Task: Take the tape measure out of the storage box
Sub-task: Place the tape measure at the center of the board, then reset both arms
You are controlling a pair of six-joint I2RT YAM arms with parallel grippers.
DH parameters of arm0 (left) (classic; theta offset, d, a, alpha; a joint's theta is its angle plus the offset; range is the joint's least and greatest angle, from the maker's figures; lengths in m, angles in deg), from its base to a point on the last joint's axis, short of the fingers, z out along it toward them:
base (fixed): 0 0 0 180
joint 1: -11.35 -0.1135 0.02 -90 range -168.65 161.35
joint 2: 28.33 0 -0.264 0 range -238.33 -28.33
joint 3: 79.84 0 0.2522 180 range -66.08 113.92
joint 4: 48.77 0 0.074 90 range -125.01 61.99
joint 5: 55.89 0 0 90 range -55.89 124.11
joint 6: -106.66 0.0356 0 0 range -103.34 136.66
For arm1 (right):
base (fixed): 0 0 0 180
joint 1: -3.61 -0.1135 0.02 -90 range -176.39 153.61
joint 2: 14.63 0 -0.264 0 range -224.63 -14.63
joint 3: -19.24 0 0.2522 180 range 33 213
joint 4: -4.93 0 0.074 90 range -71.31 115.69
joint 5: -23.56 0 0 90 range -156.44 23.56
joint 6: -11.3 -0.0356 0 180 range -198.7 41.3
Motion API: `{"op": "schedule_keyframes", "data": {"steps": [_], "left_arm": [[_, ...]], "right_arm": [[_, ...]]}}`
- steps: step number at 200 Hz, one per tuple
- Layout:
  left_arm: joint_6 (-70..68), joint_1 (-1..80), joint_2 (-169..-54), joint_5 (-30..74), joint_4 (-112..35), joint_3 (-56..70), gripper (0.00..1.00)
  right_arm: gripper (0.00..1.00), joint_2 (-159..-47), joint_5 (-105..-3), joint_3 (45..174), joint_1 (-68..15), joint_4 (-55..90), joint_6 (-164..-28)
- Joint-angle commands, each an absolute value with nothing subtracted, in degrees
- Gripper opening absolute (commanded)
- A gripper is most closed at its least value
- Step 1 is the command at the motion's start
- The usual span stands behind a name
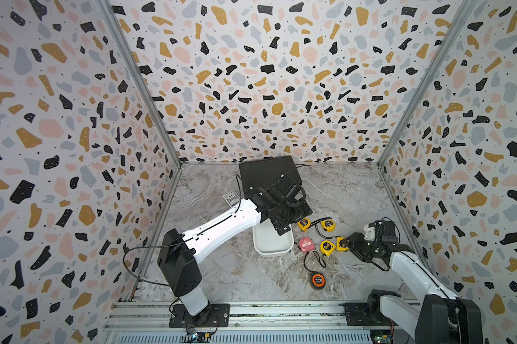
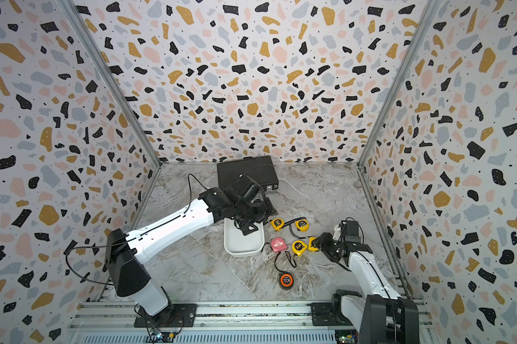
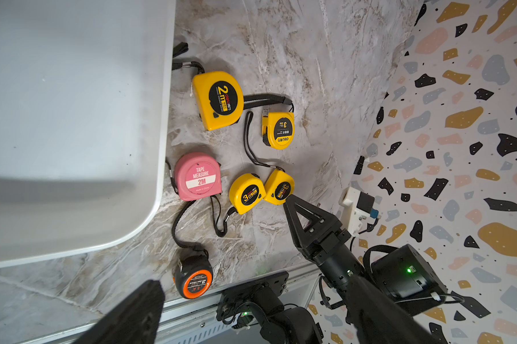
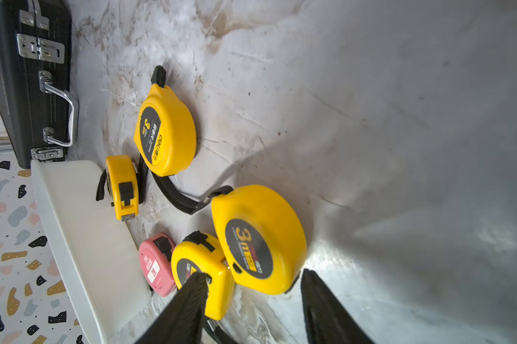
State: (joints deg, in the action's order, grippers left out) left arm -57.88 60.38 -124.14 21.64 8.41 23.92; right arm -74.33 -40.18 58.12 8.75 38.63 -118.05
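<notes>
The white storage box lies mid-table; its visible floor is bare, and its far end is hidden under my left arm. A yellow tape measure rests on the marble right of the box, leaning on a second yellow one. My right gripper is open, its fingertips just short of the tape measure and holding nothing. My left gripper hovers open over the box; both fingers show.
More tape measures lie right of the box: two yellow, one pink, one black and orange nearer the front rail. A black briefcase stands at the back. A small card lies left of it.
</notes>
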Motion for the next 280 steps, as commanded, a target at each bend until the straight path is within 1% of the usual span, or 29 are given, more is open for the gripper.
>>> {"op": "schedule_keyframes", "data": {"steps": [1, 30, 55, 86, 121, 135, 155, 190, 228, 259, 280], "left_arm": [[-56.01, 59.86, -121.68, 22.85, 8.79, 22.98, 1.00], [-53.88, 59.05, -120.66, 23.90, 10.38, 22.45, 1.00], [-49.48, 58.28, -119.87, 26.22, 13.24, 22.79, 1.00], [-41.66, 57.17, -118.95, 31.21, 17.00, 22.95, 1.00], [-33.73, 54.54, -115.80, 36.55, 17.80, 19.94, 1.00], [-28.26, 53.49, -113.82, 40.19, 17.39, 18.46, 1.00], [-21.22, 52.59, -110.51, 46.08, 14.94, 15.13, 1.00], [-9.78, 49.80, -103.87, 56.34, 8.31, 6.74, 1.00], [-0.25, 40.83, -96.50, 59.84, -5.54, -6.58, 1.00], [5.42, 33.33, -90.21, 59.21, -21.32, -20.30, 1.00], [8.57, 29.43, -88.16, 59.52, -29.22, -27.00, 1.00]], "right_arm": [[0.61, -72.70, -40.88, 59.10, 8.97, 42.19, -116.75], [0.70, -71.04, -40.92, 59.95, 8.97, 43.61, -116.16], [0.79, -70.35, -41.04, 62.36, 8.88, 45.87, -113.87], [0.99, -70.53, -40.77, 66.40, 8.12, 47.43, -111.00], [0.99, -71.84, -42.71, 72.60, 6.33, 47.35, -107.34], [0.99, -73.24, -43.89, 75.42, 5.22, 47.32, -105.40], [0.99, -75.83, -47.00, 79.38, 3.76, 47.54, -102.50], [0.99, -79.31, -56.36, 83.49, 2.47, 44.71, -97.00], [0.99, -82.57, -64.17, 80.50, 2.46, 34.45, -91.20], [0.99, -83.82, -68.46, 73.59, 2.45, 19.47, -86.61], [0.99, -85.49, -71.16, 69.58, 2.46, 11.59, -83.53]]}}
